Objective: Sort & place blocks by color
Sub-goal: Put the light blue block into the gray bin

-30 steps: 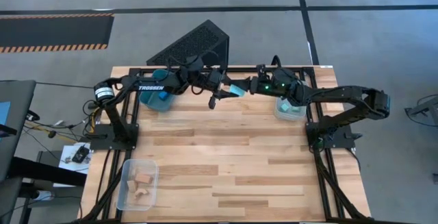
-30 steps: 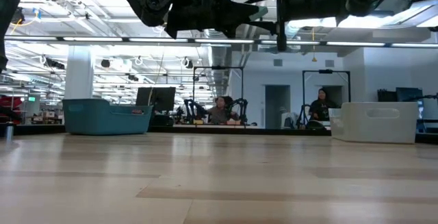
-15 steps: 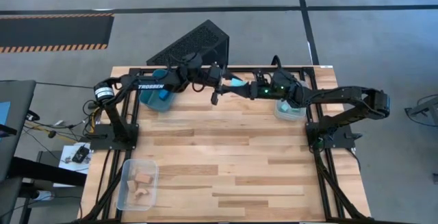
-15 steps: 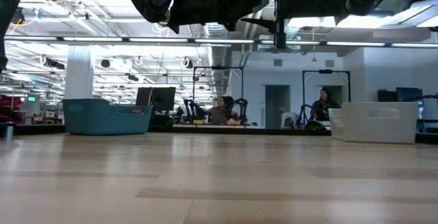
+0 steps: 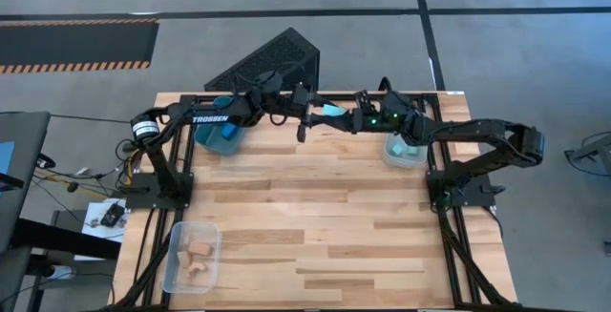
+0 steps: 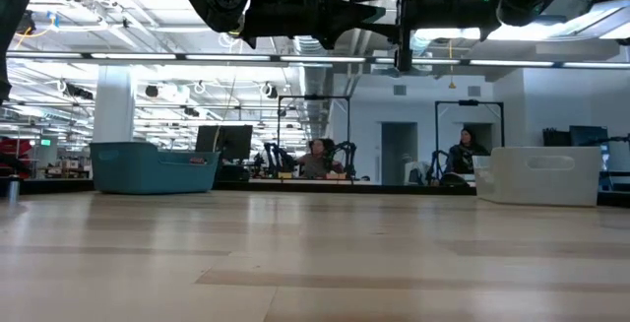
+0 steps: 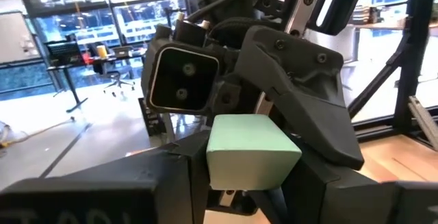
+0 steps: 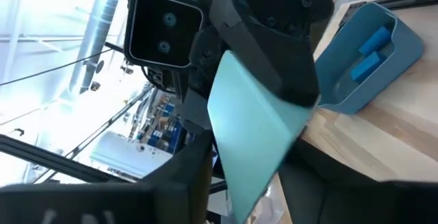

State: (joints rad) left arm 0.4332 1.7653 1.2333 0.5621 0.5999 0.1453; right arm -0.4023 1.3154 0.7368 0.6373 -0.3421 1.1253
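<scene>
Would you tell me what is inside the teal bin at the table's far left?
The teal bin holds two dark blue blocks, leaning against its wall. The left arm covers part of the bin from above, so any others stay hidden.

Block [image 5: 331, 113] between left pincer [image 5: 307, 114] and right pincer [image 5: 350, 117], above table's [image 5: 315, 217] far edge.

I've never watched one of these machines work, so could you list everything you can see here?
Table: one, pale wood planks, centre of the high view.
Teal bin: one, far left of the table, dark blue blocks inside.
Clear bin by the right arm: one, far right, light cyan pieces inside.
Clear bin with tan blocks: one, near left corner.
Light cyan block: one, in the air between both tools, over the far edge.
People: two, seated far behind the table in the low view.
Left tool: dark, closed on the light cyan block.
Right tool: dark, at the same block; grip unclear.
</scene>
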